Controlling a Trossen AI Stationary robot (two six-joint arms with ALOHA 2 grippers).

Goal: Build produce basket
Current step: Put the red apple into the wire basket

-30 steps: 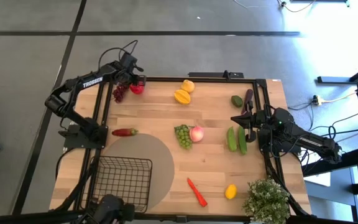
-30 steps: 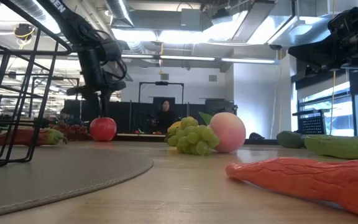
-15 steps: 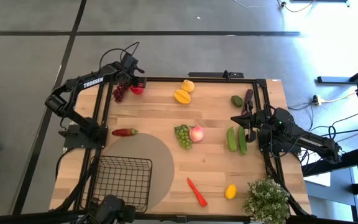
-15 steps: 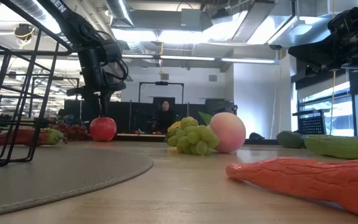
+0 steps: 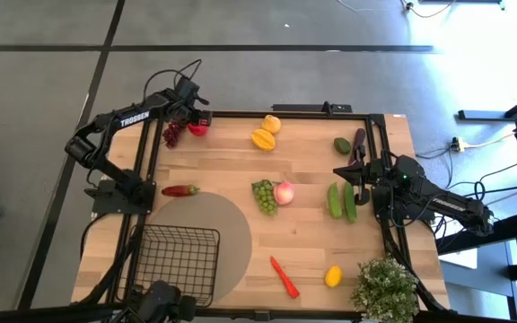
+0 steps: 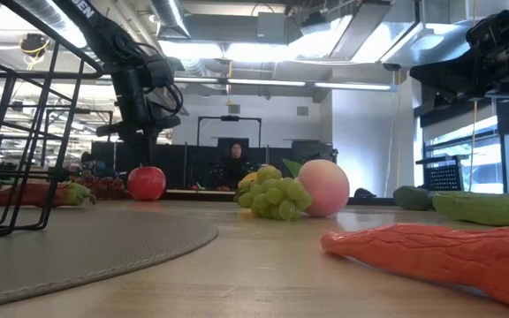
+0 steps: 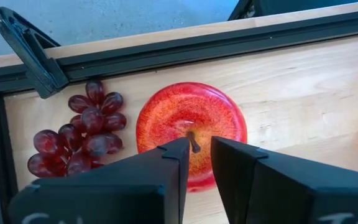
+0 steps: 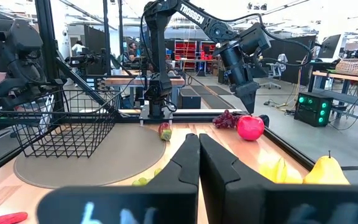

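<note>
The red apple (image 7: 190, 134), in the table's far left corner beside the purple grapes (image 7: 79, 130), is being approached by the left gripper (image 7: 196, 152), fingers nearly closed around its thin stem. The apple is probably light, hard and smooth; the stem may slip. The right gripper (image 8: 197, 149) is being kept closed, empty.

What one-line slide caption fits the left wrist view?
Left tool poised directly over the red apple, fingers closing around its stem, purple grapes beside it.
</note>
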